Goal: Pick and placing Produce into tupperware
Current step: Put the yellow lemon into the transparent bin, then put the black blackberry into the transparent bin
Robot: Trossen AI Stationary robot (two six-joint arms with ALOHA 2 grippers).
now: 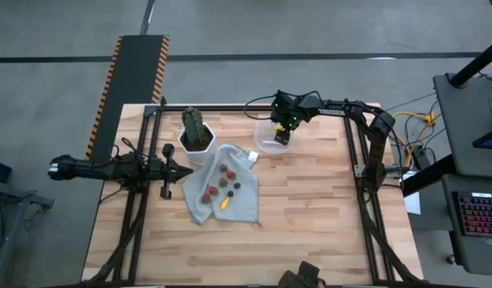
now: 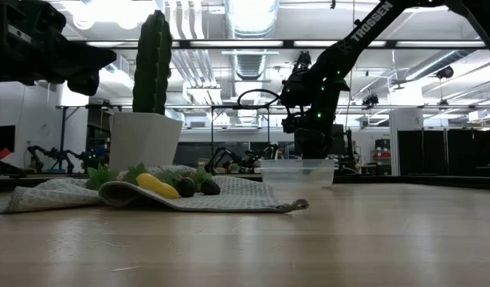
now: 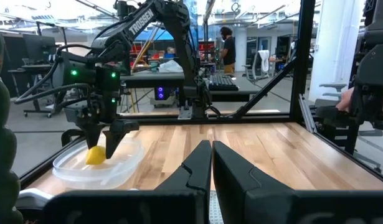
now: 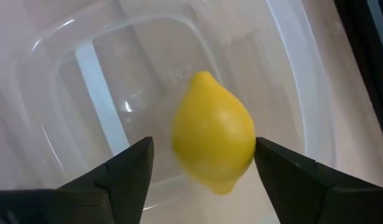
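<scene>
My right gripper [image 1: 283, 133] hangs open, pointing down over the clear tupperware [image 1: 266, 138] at the table's far side. A yellow lemon [image 4: 213, 140] sits between and just below its fingertips, inside the tupperware [image 3: 126, 165], whose base rests on the table. Red and dark berries [image 1: 223, 180] and a yellow-orange piece [image 1: 224, 204] lie on a grey cloth [image 1: 242, 204] near the middle. My left gripper [image 3: 211, 152] stays shut and level at the table's left edge, holding nothing. My right gripper has its fingers either side of the lemon [image 3: 94, 155], coming from above. A clear gap shows beside one finger [image 4: 138, 162]. The other finger [image 4: 272, 162] stands right at the lemon's side, and I cannot tell whether it touches.
A green cactus in a white pot [image 1: 196, 142] stands just left of the cloth, between my left gripper and the tupperware. Bare wooden tabletop [image 1: 310, 216] spreads toward the near and right edges. A black frame [image 1: 354, 152] rims the table.
</scene>
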